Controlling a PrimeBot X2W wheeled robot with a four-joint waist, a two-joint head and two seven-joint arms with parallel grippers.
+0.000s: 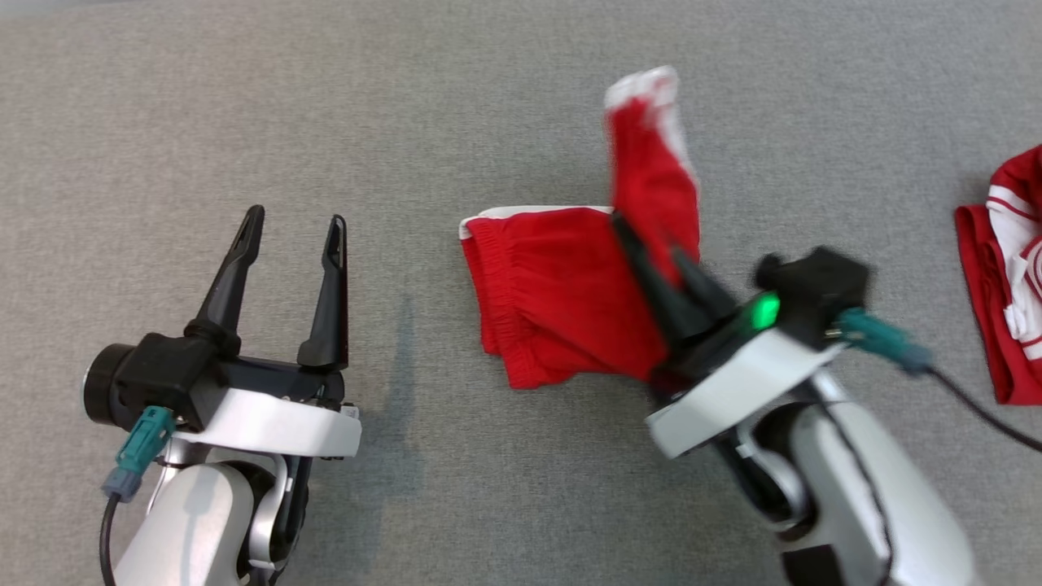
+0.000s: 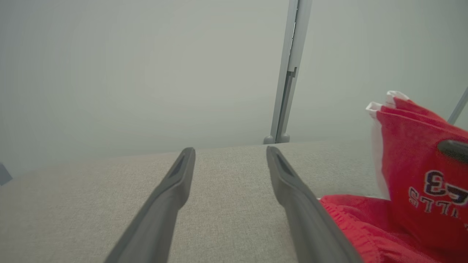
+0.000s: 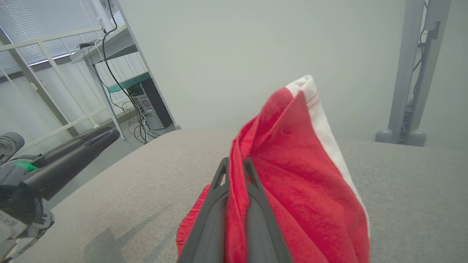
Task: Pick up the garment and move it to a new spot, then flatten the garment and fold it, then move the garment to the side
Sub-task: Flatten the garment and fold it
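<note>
**Garment Clamped by Right Gripper**

The garment (image 1: 562,301) is napped red fabric with white edge trim and a gathered elastic waistband. It lies on the grey woven surface (image 1: 244,98), and one panel stands up from it with the white hem uppermost. The right gripper (image 1: 649,240) has its fingers together, clamped on that raised panel. The left gripper (image 1: 295,218), fingers apart and holding nothing, hovers well left of the garment over bare surface. A second red-and-white garment (image 1: 1005,277) lies well right of it.

Upside-down on red garment (image 2: 409,146): partial "…LLS", no. "…3"
</note>
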